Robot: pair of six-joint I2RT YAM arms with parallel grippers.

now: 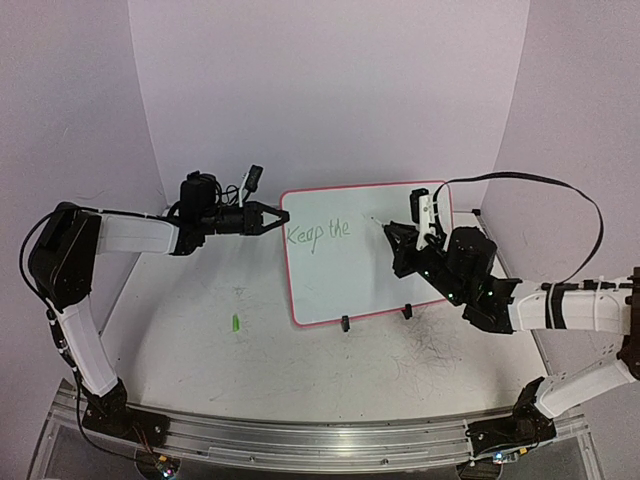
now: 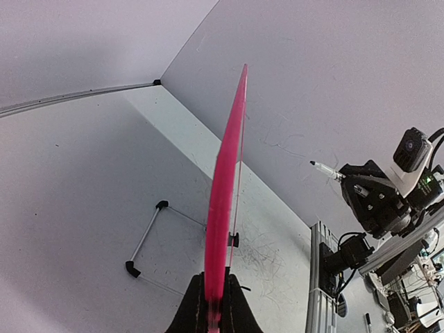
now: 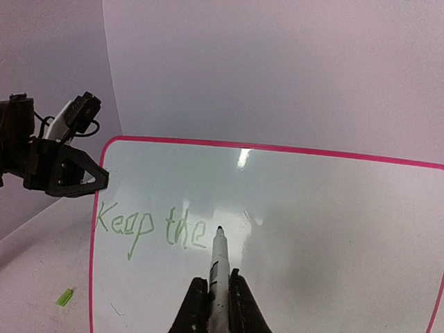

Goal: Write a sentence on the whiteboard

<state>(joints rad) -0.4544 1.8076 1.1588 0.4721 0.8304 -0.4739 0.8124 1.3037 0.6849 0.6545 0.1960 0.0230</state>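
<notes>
Right wrist: marker (image 3: 218, 269) tip beside the sentence (image 3: 149, 227), possibly touching whiteboard (image 3: 333, 222).

Glossy smooth whiteboard (image 3: 312, 222) with plastic-looking pink rim; scuffed matt table (image 1: 300, 370).

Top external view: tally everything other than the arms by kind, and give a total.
Whiteboard: 1
Marker: 1
Small green piece: 1
Black clip feet: 2
Total: 5
</notes>
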